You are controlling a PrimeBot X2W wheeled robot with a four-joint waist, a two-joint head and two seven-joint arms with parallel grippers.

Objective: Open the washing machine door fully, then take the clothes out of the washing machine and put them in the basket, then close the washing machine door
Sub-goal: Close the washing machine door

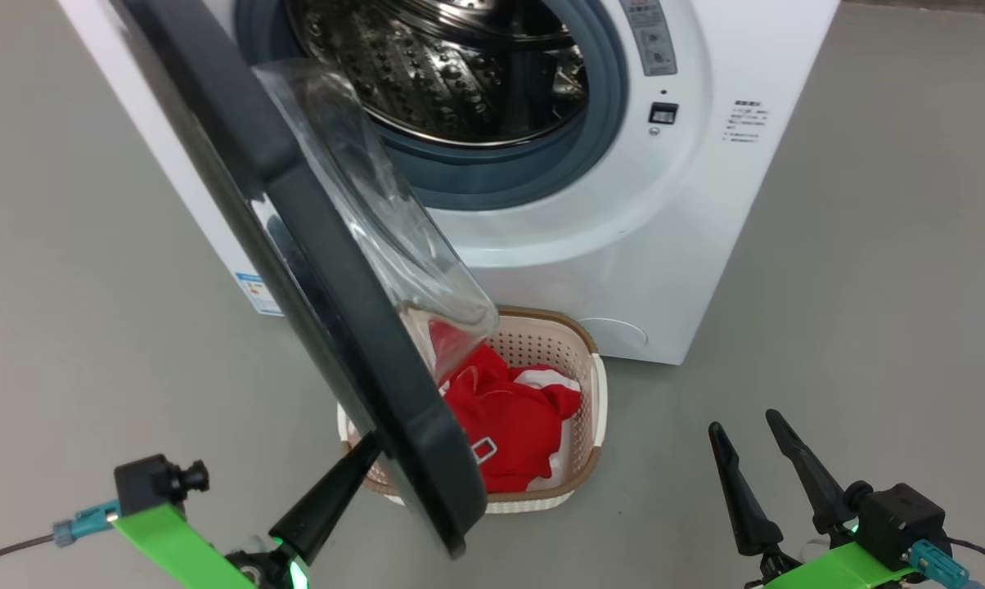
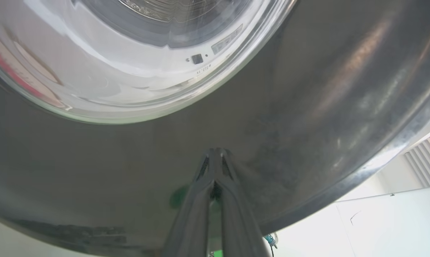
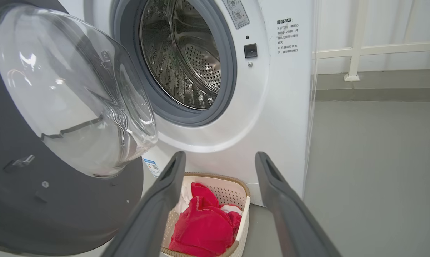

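Checking in from the remote desk. The washing machine door [image 1: 329,294] is swung out at an angle and hangs right over the left half of the basket [image 1: 595,393], so it blocks part of my head view. The clothes [image 1: 509,417] sit in the basket, red with white bits, and the basket is parked tight against the washing machine [image 1: 705,204]. The drum [image 1: 460,65] looks bare. The left gripper [image 1: 366,450] is pinched closed, tips against the door's black outer face. The right gripper [image 1: 744,423] is spread wide and holds nothing, off to the side above the grey floor [image 1: 869,327].
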